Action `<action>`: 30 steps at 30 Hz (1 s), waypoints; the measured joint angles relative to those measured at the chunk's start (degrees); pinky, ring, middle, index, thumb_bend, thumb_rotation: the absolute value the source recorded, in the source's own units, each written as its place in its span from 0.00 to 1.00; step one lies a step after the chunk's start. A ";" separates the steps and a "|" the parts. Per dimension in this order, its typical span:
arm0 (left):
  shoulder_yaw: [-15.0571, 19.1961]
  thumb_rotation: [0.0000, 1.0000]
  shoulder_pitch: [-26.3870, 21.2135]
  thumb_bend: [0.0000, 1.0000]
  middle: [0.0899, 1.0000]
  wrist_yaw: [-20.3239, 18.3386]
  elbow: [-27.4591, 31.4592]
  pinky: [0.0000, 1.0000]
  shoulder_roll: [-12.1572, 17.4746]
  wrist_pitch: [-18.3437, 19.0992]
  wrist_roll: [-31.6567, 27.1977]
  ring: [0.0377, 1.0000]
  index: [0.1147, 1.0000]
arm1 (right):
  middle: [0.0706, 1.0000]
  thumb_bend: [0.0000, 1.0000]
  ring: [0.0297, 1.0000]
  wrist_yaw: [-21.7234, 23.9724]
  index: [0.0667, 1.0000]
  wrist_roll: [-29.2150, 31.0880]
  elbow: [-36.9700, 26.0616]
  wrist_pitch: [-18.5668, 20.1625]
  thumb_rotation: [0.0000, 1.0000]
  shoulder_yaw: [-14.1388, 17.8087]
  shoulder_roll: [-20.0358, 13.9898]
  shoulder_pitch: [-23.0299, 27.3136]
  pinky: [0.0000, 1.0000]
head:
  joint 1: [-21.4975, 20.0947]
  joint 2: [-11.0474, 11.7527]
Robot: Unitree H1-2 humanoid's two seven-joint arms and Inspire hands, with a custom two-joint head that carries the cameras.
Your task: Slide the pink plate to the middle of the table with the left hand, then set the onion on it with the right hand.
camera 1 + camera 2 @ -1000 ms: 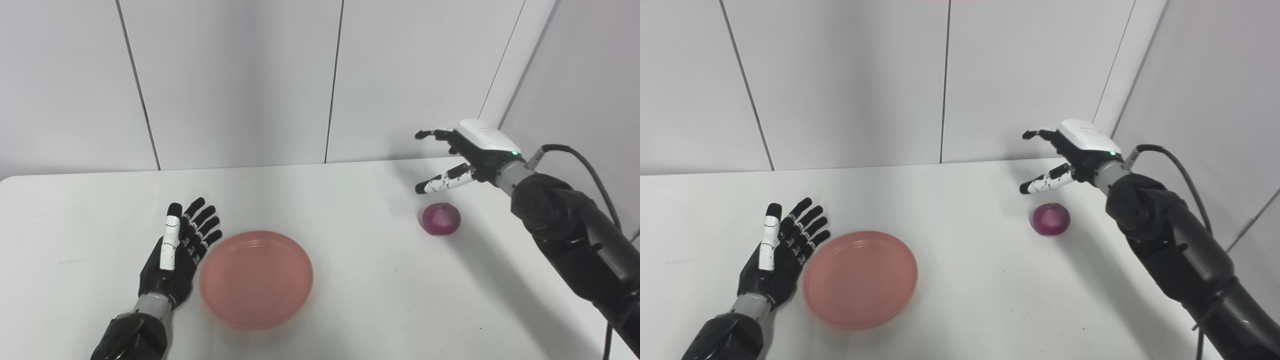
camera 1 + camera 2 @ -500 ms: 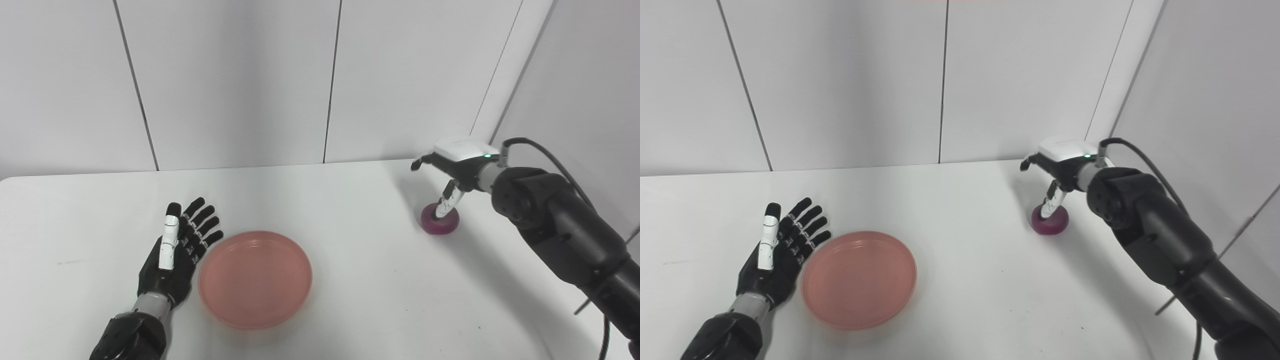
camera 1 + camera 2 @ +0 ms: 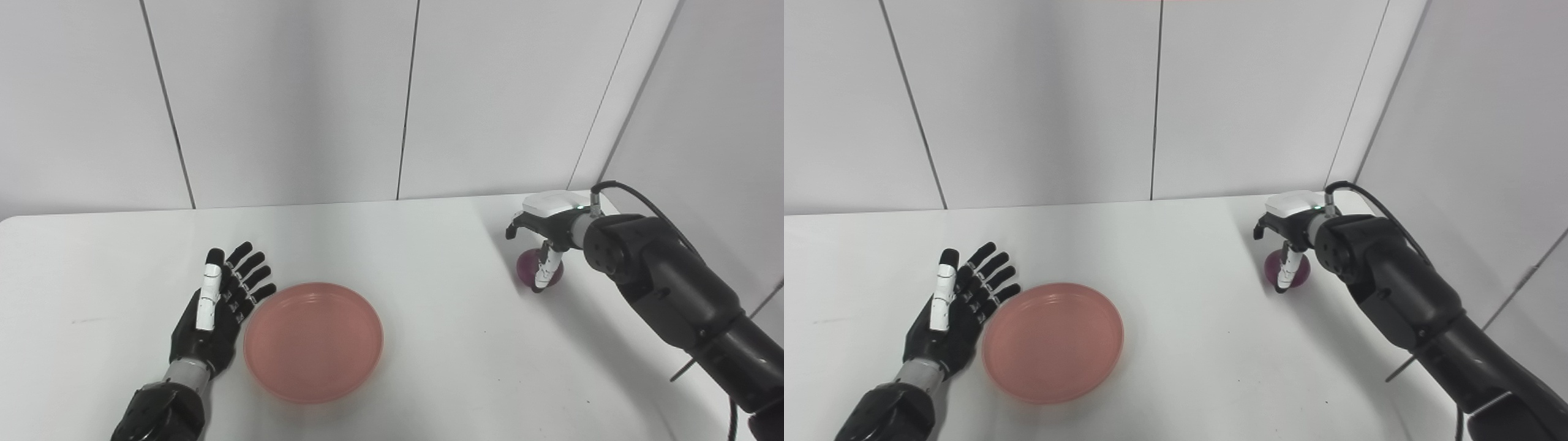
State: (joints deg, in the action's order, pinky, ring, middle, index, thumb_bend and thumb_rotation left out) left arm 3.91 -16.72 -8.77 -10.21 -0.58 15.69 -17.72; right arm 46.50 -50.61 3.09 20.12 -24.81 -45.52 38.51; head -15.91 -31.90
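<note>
Looking closest in, the left hand (image 3: 211,306) is held thumb-up, fingers spread, just beside the pink plate (image 3: 313,340), which sits left of centre. Farther back, the right hand (image 3: 547,236) arches over the onion (image 3: 530,267) at the far right; its fingers curl down around it, but I honestly can't tell if they've clamped yet. My worry: the onion's round and slick, so a partial pinch could squirt it off toward the table edge.

The robot's right hand (image 3: 545,229) covers the top of the round purple onion (image 3: 528,268), so its grip cannot be told.
</note>
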 measured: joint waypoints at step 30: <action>-0.14 0.86 0.04 0.82 0.88 -0.04 -0.48 0.79 0.04 -0.61 0.04 0.87 0.86 | 0.90 1.00 0.84 -5.00 0.80 0.74 4.13 -0.56 0.18 2.72 1.60 -4.30 0.64 | 0.35 -0.62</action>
State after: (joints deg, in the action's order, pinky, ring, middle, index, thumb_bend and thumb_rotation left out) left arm 3.77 -16.68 -8.81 -10.69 -0.53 15.07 -17.68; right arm 41.50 -49.86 7.22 19.56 -22.09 -43.92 34.21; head -15.56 -32.52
